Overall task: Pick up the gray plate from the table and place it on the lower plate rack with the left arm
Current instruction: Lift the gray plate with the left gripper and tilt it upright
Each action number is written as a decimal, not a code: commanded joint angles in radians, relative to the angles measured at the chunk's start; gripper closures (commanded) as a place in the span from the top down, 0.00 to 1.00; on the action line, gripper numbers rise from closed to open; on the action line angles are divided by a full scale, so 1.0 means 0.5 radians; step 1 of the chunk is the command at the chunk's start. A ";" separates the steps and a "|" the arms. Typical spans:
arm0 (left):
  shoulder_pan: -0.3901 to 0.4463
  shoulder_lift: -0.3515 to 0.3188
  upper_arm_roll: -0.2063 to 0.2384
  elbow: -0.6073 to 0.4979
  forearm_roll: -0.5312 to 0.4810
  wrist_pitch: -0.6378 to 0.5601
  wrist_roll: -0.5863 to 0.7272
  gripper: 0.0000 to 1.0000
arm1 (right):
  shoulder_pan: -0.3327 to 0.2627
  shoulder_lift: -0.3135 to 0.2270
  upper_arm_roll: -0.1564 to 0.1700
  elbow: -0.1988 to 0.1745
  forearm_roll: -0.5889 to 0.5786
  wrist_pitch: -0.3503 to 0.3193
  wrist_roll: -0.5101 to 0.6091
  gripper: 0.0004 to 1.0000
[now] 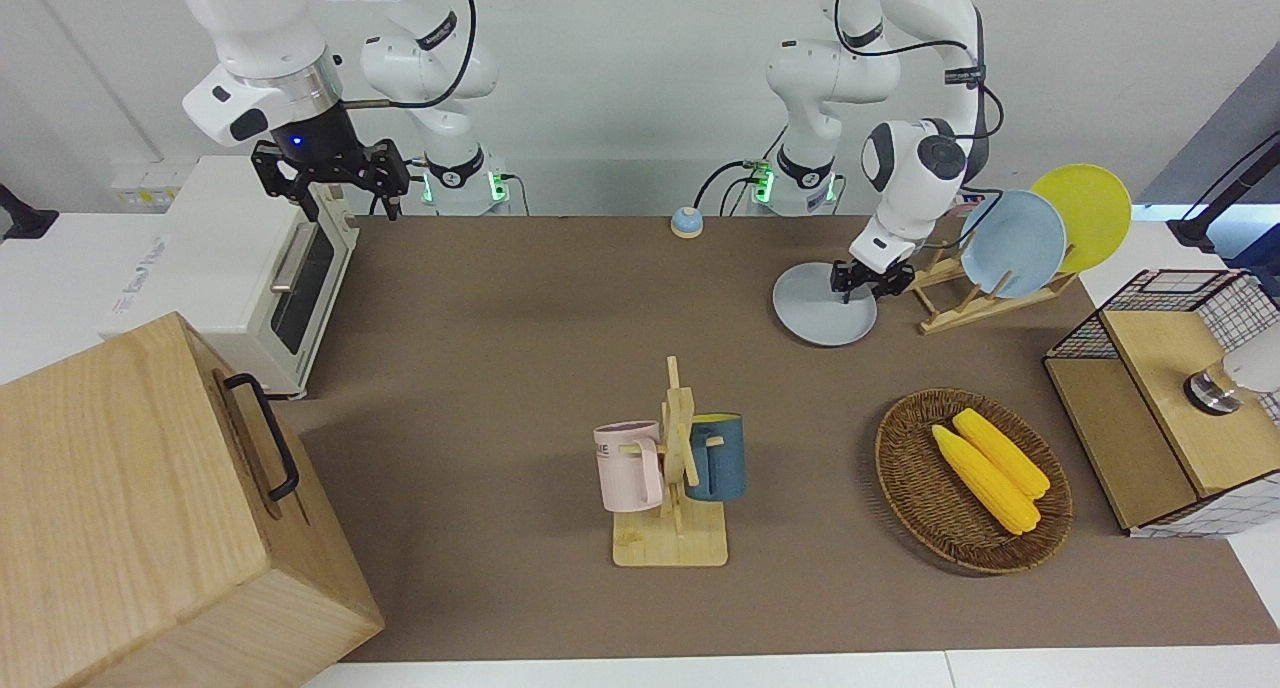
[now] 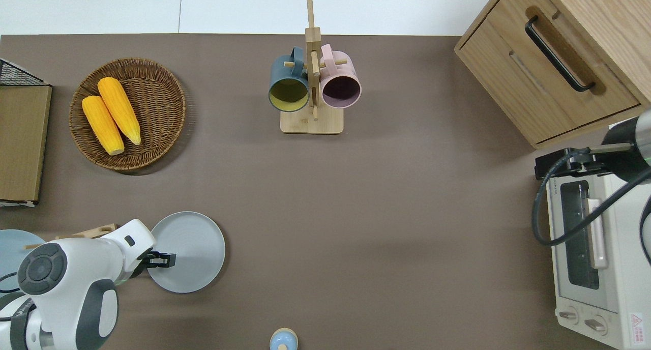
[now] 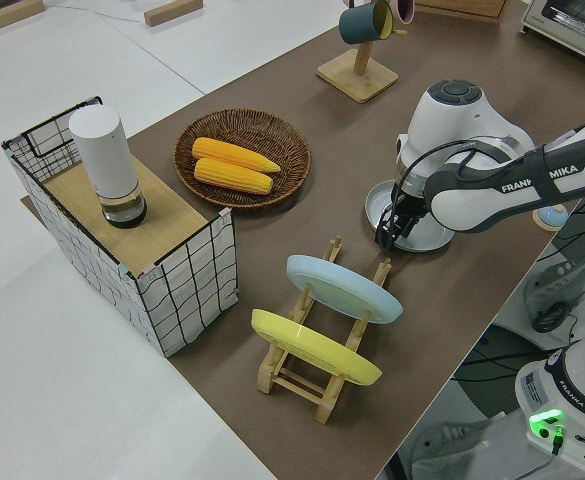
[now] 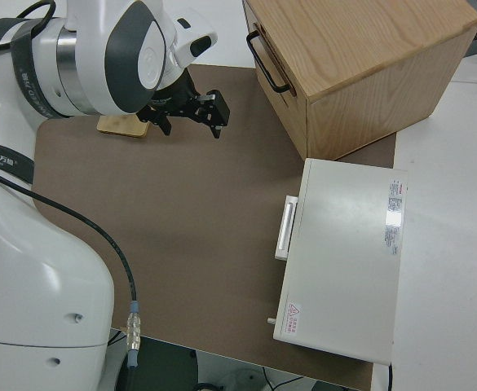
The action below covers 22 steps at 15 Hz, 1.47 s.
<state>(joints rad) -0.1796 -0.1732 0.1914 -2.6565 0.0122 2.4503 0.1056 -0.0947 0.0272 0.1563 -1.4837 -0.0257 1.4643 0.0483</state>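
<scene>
On the brown table, the left pincer (image 2: 164,260) is closing on the gray plate (image 2: 190,252) at its rack-side rim.

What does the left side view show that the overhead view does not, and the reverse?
Only the left side view shows the yellow plate on the lower plate rack, the white cylinder on the wire-sided box, and the whole light blue plate.

Only the overhead view shows the parked right arm.

Both show the left gripper at the rim of the gray plate, the corn basket and the mug stand.
</scene>
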 commanded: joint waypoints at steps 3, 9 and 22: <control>-0.046 0.006 0.013 -0.038 -0.015 0.042 -0.036 0.00 | 0.014 0.001 -0.012 0.013 0.005 -0.005 0.008 0.98; -0.043 -0.025 0.016 -0.034 -0.015 -0.010 -0.033 0.00 | 0.014 0.001 -0.012 0.013 0.005 -0.002 0.008 0.98; -0.021 -0.325 0.028 0.318 0.003 -0.798 -0.033 0.00 | 0.014 0.001 -0.012 0.013 0.005 -0.002 0.008 0.98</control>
<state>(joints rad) -0.1795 -0.3089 0.1939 -2.5611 0.0122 2.1535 0.1008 -0.0947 0.0272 0.1563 -1.4837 -0.0257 1.4643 0.0483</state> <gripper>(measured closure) 0.934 0.013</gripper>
